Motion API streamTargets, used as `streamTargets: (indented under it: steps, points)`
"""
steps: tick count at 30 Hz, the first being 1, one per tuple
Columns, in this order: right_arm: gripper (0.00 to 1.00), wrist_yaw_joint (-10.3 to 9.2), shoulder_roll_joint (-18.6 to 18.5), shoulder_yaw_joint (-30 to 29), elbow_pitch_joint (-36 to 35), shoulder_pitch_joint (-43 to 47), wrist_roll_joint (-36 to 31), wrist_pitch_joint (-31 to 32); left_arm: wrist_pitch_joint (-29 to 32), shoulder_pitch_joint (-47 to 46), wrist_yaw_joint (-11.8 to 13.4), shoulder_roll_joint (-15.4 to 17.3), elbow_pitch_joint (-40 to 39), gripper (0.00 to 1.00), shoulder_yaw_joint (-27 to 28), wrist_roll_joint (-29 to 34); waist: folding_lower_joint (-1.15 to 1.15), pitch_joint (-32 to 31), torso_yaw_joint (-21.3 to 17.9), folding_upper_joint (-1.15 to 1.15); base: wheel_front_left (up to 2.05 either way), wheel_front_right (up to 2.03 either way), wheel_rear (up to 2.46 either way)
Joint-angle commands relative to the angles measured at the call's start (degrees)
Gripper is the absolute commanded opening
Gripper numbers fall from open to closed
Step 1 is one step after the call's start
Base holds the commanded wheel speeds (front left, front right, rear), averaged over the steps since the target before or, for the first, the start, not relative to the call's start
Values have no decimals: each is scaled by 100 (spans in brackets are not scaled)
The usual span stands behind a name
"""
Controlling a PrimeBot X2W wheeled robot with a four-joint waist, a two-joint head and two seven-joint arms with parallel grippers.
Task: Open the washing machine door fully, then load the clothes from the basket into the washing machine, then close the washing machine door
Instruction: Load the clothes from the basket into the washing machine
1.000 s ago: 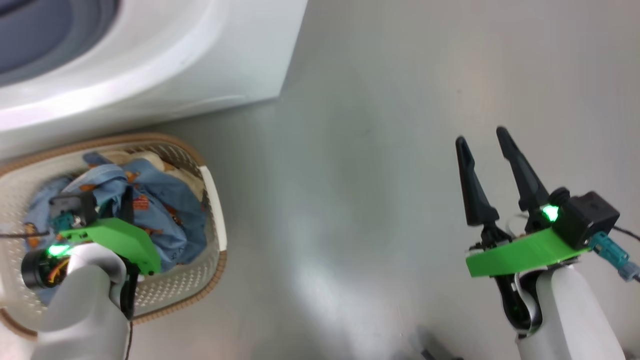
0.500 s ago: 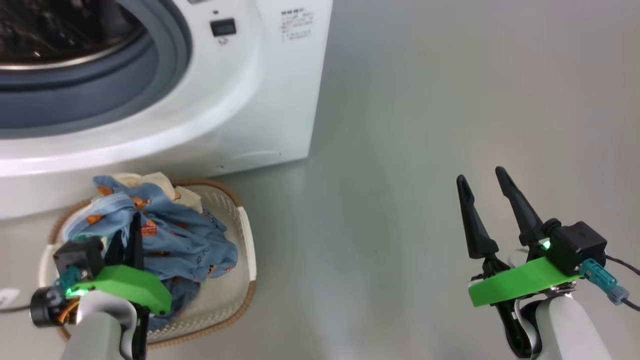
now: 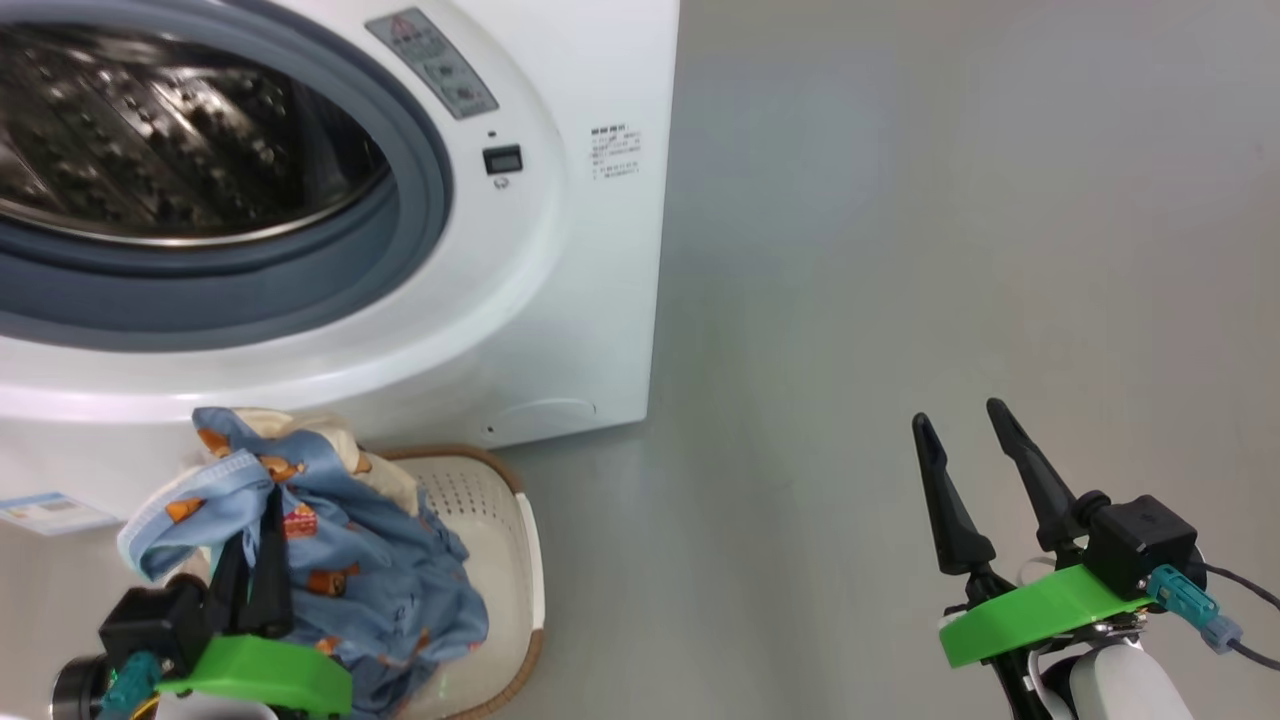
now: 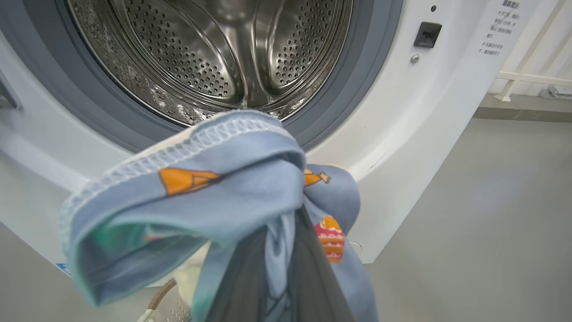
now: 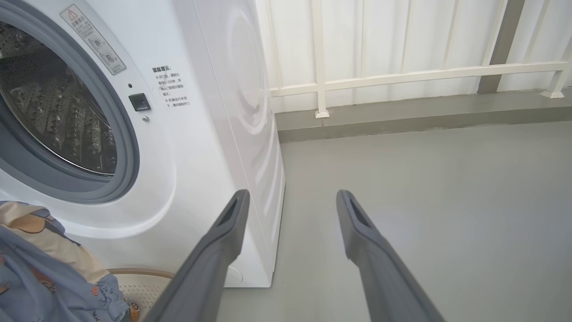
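Blue clothes (image 3: 380, 580) pinched by left claw (image 3: 258, 545) over basket (image 3: 482, 510), 7 o'clock | right claw (image 3: 958, 415) spread wide, 4 o'clock

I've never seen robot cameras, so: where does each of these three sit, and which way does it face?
Head view: on the head, facing down at washing machine, basket; left pincer and right pincer show.
Left wrist view: on that wrist, facing the drum; left fingers shut on clothes.
Right wrist view: on that wrist, facing floor; right fingers open.
All share the drum.
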Motion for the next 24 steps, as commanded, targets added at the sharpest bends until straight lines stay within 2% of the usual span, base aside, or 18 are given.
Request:
streamTargets:
  steps: [1, 14, 24]
  points:
    - [100, 9, 3, 125, -108, 76, -57, -27, -54, 112, 67, 84, -370, 0, 228, 116, 0, -301, 37, 0, 0, 0, 0]
    - [100, 9, 3, 113, -61, 318, -123, -27, -54, 974, 116, 42, -1333, 0, 482, 404, 0, -918, -85, 0, 0, 0, 0]
    - [100, 9, -8, 77, -40, 539, -159, -27, -54, 1552, 74, -31, -1691, 0, 609, 513, 0, -1284, -89, 0, 0, 0, 0]
